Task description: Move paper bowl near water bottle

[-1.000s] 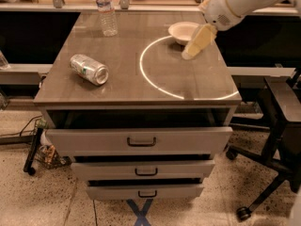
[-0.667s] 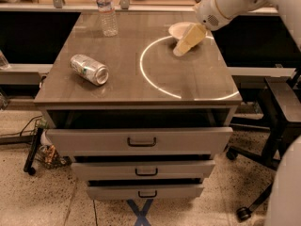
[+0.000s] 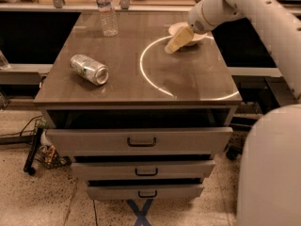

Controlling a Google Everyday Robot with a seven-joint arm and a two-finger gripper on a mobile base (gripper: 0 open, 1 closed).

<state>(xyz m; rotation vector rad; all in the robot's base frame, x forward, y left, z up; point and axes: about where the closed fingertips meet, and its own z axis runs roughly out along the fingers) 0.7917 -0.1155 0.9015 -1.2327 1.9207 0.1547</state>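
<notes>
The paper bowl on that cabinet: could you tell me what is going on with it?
The robot's claw is above the paper bowl, on the far right of the cabinet top. The water bottle stands upright at the far left, apart from the bowl. A silver can lies on its side near the front left.

A silver drink can (image 3: 89, 69) lay on its side at the front left of the brown cabinet top (image 3: 127, 86), well apart from the gripper (image 3: 173, 44) at the far right. Below were three grey drawers (image 3: 141, 140) with dark handles. A blue tape cross (image 3: 141, 212) marked the speckled floor.
</notes>
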